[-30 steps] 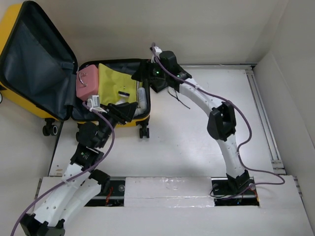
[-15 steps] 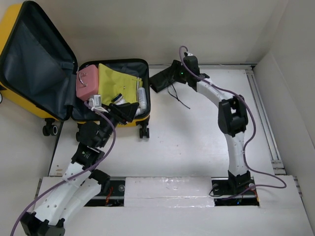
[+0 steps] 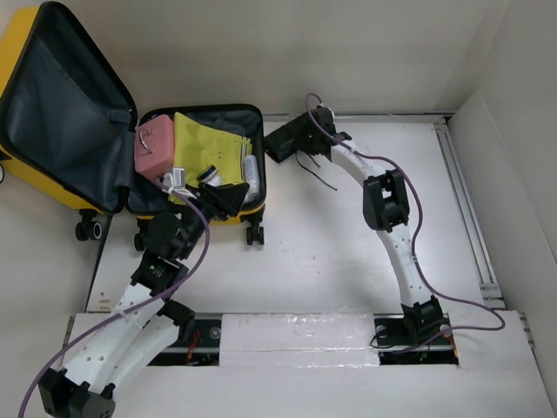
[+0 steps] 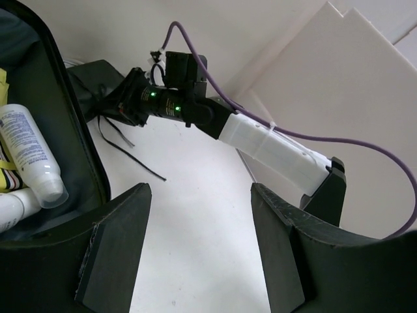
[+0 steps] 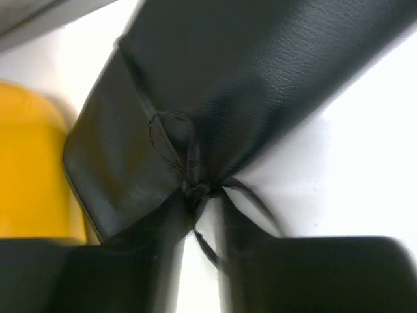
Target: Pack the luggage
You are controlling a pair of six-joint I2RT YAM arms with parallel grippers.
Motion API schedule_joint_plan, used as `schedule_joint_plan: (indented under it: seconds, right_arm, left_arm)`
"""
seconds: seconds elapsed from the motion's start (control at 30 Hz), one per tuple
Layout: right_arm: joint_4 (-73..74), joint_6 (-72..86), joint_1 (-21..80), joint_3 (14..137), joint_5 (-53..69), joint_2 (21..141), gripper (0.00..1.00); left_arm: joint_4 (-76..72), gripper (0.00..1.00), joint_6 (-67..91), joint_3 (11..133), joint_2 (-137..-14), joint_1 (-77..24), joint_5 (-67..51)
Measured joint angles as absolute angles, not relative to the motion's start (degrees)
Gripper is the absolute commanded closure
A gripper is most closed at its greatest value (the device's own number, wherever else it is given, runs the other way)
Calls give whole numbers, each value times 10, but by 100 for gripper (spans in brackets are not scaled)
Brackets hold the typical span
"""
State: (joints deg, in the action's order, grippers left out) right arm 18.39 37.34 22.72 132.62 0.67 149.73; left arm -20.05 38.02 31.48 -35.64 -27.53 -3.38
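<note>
Our right gripper (image 5: 203,228) sits narrow at the tied cord (image 5: 189,176) of a limp black leatherette pouch (image 5: 260,85), three o'clock of the rigid yellow hard-shell suitcase (image 3: 61,113), which we judge the best hold, though we cannot tell if it grips.

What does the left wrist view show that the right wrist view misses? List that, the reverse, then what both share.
Only the left wrist view: white bottles lying in the suitcase, the right arm with its purple cable, and the left end effector, open with nothing between its fingers.
Only the right wrist view: the suitcase's yellow shell, and the knot in the pouch's cord close up, just above the blurred right end effector.
Both: the black pouch on the white table.
</note>
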Motion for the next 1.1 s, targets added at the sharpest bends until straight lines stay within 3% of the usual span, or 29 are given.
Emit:
schedule_joint_plan:
  seconds: [0.07, 0.1, 0.2, 0.33, 0.53, 0.7, 0.9, 1.1]
  right_arm:
    - [190, 379, 224, 1326, 9, 1501, 96]
    - [190, 385, 222, 1326, 14, 1503, 100]
    - [173, 393, 218, 1311, 24, 1499, 100]
    - [85, 397, 214, 1172, 33, 1435, 100]
    - [-6, 379, 203, 881, 44, 1240, 100]
    - [-19, 347, 193, 770, 54, 1067, 100]
    - [-69, 332, 211, 794, 109, 951, 100]
    - [-79, 331, 285, 966, 216, 1033, 100]
  left_arm:
    - [-204, 42, 380, 314, -363, -275, -33]
    - [-204, 42, 380, 313, -364, -275, -32]
    - [-206, 42, 380, 310, -365, -275, -29]
    - [-206, 42, 378, 307, -366, -275, -28]
    - [-218, 42, 378, 307, -378, -275, -26]
    - [-235, 42, 381, 307, -404, -275, -27]
    - [-241, 42, 383, 314, -411, -275, -21]
    - [-222, 42, 384, 358, -375, -275, 24]
